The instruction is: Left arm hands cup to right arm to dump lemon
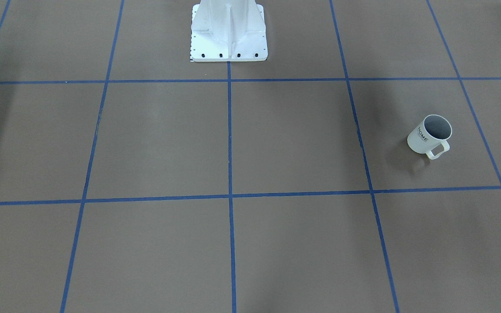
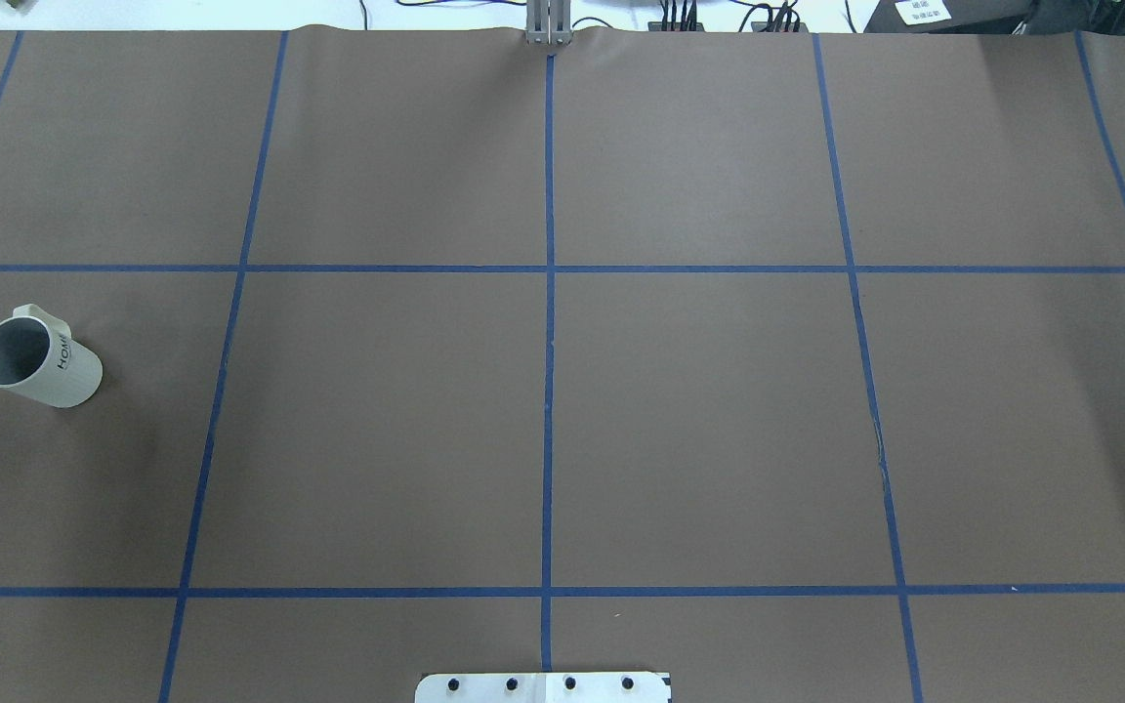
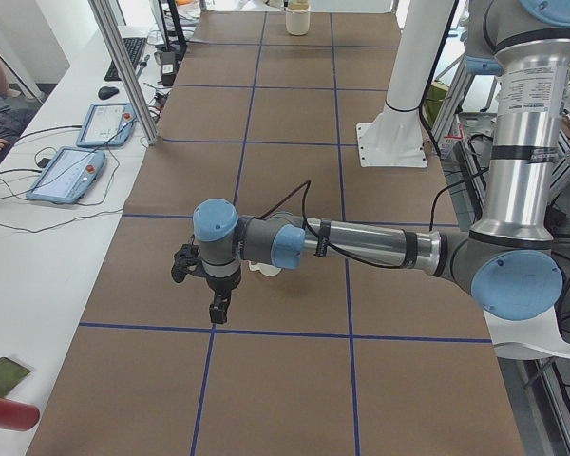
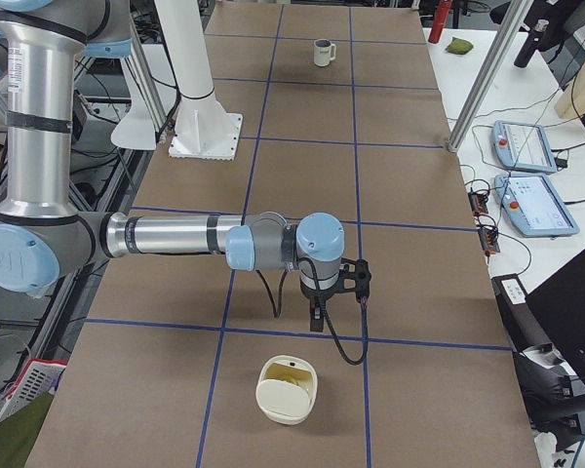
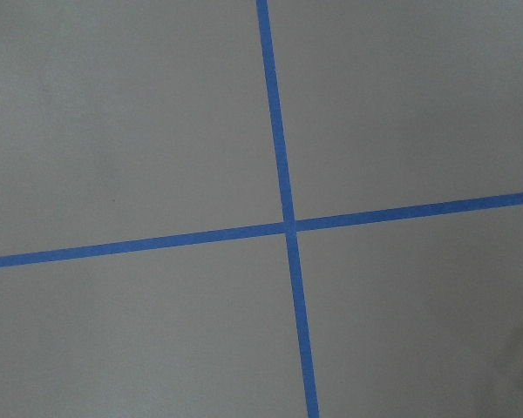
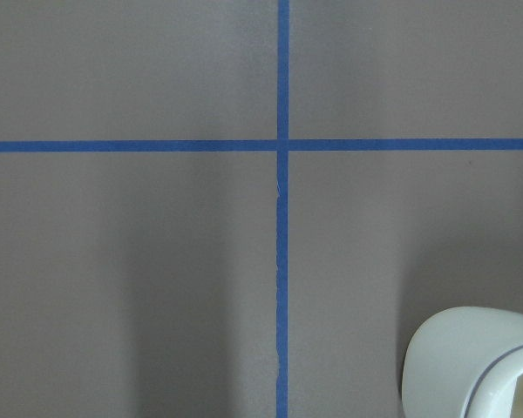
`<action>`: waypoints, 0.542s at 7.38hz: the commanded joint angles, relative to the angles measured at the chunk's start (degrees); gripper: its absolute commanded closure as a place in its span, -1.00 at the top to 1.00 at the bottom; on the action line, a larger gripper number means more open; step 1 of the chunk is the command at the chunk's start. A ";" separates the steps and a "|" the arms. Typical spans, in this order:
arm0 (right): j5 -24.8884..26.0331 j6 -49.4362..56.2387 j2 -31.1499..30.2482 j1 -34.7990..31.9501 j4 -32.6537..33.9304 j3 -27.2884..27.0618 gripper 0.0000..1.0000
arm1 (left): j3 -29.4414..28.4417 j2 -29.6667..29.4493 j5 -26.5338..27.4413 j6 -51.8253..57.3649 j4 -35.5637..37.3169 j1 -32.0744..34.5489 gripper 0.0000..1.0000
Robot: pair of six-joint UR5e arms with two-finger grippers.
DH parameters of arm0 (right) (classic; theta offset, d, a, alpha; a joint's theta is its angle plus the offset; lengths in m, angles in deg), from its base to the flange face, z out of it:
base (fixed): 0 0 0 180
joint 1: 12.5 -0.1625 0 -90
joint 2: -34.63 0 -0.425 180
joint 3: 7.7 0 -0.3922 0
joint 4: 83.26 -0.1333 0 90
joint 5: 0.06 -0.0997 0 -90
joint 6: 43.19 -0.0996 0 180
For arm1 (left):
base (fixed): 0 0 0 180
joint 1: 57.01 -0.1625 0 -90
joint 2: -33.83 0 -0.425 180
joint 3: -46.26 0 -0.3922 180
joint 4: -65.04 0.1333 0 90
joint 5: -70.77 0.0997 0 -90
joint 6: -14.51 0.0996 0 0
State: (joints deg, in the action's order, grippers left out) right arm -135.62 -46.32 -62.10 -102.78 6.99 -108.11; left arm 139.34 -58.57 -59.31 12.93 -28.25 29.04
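The white cup (image 1: pixel 422 140) with "HOME" lettering stands upright on the brown table on my left side, handle pointing away from my base. Its grey inside looks empty in the overhead view (image 2: pixel 14 351). It shows small and far in the exterior right view (image 4: pixel 323 52). The left gripper (image 3: pixel 218 309) hangs above the table close to the cup, which the arm mostly hides there. The right gripper (image 4: pixel 317 320) hangs above the table near a cream bowl (image 4: pixel 286 390). Both grippers are open. A pale yellow patch inside the bowl may be the lemon.
The white robot pedestal (image 1: pixel 228 32) stands at the table's middle edge. Blue tape lines (image 2: pixel 550 293) grid the brown surface. The cream bowl's rim shows at the lower right of the right wrist view (image 6: pixel 458 348). Tablets and cables lie on the side bench (image 3: pixel 81 152).
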 commanded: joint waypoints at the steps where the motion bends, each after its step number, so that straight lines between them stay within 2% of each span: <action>1: -1.53 0.06 -0.04 0.02 -0.07 0.21 1.00 | -0.44 0.11 0.00 0.09 -0.14 0.00 1.00; 4: -3.38 -0.12 0.05 0.02 -0.16 0.12 1.00 | 0.35 0.29 0.00 0.09 -0.31 0.17 1.00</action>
State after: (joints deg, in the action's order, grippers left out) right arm -137.94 -46.40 -62.09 -102.76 6.86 -107.95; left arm 139.45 -58.33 -59.31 13.01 -28.41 29.12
